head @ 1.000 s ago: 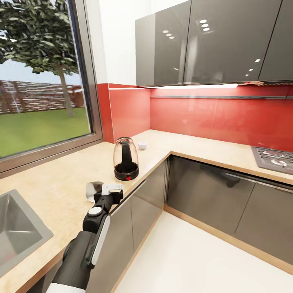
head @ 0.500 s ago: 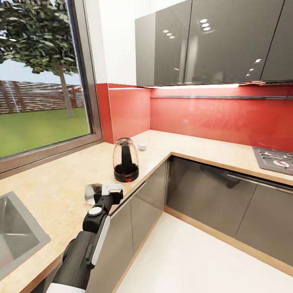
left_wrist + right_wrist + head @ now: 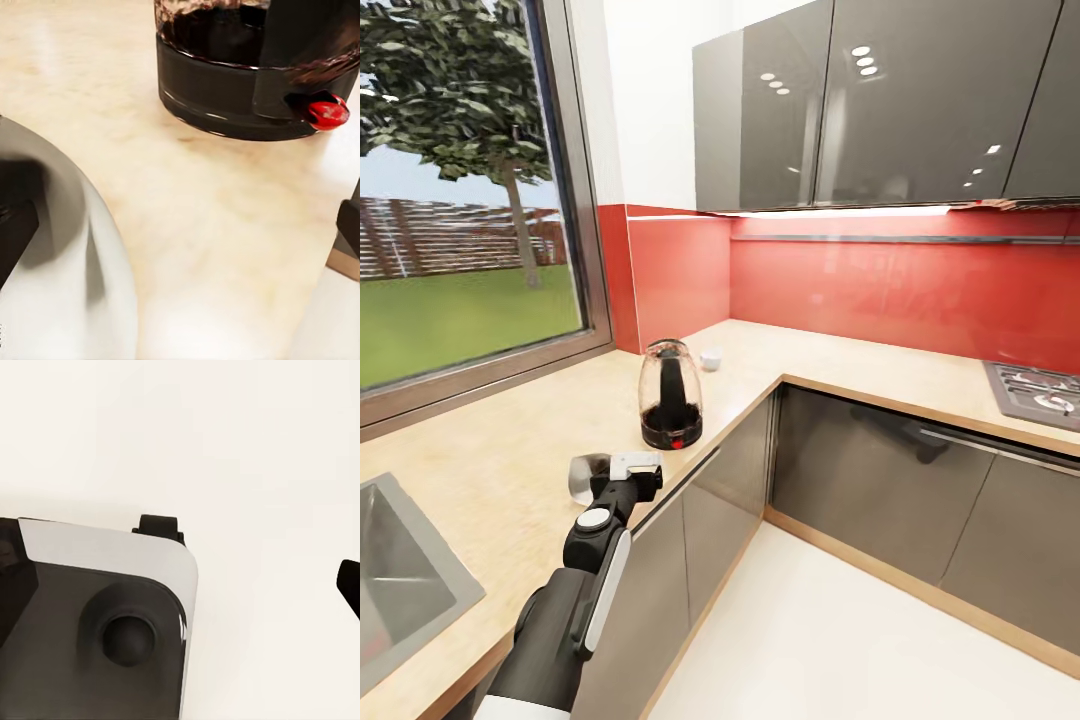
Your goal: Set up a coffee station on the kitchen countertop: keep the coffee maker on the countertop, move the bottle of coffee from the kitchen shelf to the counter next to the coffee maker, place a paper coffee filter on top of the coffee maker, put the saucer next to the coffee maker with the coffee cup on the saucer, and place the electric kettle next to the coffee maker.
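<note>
I had the left hand [image 3: 622, 468] over the tabletop [image 3: 490, 470], open by the saucer [image 3: 586, 474], whose white rim curved past one finger in the left wrist view. I judged the saucer light, stiff, glazed and slippery, breakable if dropped, so a rim pinch seemed the right hold. The electric kettle [image 3: 669, 395] stood upright just ahead of the saucer, apart from it, red switch facing me; its glass body looked fragile and heavier, best taken by the black loop handle. The coffee cup [image 3: 710, 357] sat beyond it near the corner. My right hand: open and empty. No writing was legible.
</note>
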Robot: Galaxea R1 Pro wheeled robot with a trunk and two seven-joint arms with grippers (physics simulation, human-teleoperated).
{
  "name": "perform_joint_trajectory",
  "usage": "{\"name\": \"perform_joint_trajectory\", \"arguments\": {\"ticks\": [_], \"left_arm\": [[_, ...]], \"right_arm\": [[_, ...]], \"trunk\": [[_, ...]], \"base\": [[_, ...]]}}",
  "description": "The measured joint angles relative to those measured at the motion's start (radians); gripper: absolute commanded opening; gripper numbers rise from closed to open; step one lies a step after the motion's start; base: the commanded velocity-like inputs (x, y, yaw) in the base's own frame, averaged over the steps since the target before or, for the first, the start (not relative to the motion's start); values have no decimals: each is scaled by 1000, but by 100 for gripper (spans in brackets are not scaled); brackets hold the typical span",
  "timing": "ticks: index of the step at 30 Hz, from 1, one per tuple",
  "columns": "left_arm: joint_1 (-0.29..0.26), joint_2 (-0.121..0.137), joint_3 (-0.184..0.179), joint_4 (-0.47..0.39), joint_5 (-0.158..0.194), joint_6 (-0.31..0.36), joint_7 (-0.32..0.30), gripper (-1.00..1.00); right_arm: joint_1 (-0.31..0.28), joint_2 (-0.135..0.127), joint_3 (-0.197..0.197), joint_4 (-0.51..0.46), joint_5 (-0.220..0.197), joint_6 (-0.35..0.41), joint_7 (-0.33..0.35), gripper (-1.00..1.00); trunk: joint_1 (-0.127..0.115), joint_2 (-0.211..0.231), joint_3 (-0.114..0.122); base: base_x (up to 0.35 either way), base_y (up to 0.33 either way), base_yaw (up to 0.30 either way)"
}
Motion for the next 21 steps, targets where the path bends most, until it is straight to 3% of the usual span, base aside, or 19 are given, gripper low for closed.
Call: {"name": "perform_joint_trajectory", "arguments": {"ticks": [21], "left_arm": [[0, 0, 0, 0, -1, 0, 0, 100]], "right_arm": [[0, 0, 0, 0, 0, 0, 0, 100]], "trunk": [[0, 0, 0]], "base": [[0, 21, 0]]}}
